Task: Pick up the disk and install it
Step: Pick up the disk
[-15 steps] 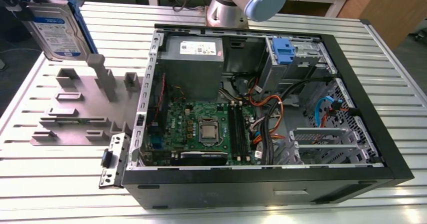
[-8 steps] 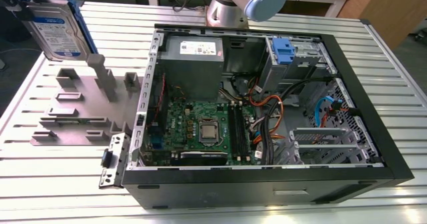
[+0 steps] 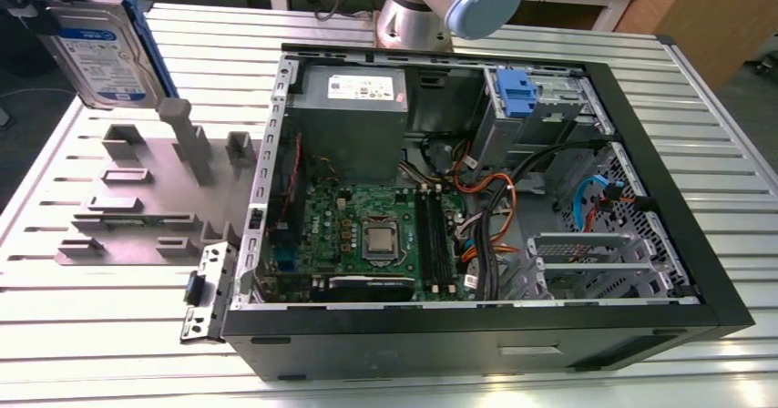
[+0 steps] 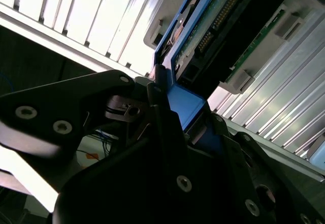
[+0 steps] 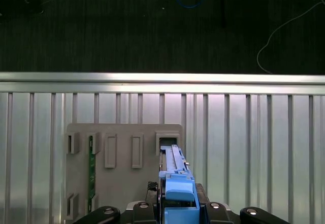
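Pick-up step: disk gripped at the grey holder
The gripper is clamped on its blue rail, well apart from the open case; installing, I judge, calls for careful rail alignment inside that case.

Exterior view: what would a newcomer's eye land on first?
The disk, a silver-grey hard drive in blue plastic rails, hangs at the exterior view's upper left, clamped in the black gripper above the grey slotted holder plate. Right of it in that view lies the open black computer case.
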Available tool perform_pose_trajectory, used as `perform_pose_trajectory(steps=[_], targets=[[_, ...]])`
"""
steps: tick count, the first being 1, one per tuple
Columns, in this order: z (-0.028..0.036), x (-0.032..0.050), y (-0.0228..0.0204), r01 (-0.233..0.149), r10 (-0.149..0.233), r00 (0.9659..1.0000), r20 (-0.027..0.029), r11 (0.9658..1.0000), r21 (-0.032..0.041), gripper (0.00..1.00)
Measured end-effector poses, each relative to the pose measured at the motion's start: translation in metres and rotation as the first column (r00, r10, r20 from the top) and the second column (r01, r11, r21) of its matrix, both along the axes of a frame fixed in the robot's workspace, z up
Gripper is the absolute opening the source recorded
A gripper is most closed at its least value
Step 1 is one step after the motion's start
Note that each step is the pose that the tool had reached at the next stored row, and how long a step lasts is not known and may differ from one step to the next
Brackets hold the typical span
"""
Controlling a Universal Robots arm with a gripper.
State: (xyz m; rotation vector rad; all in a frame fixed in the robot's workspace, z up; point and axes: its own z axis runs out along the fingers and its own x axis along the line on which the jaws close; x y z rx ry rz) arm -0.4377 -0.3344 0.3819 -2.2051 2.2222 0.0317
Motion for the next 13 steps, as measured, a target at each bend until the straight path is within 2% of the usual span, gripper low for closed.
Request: perform_pose_trajectory(steps=[13], targets=[[0.0048, 0.0, 0.0, 0.0, 0.0, 1.0, 0.0, 1.0, 0.0002, 0.36]])
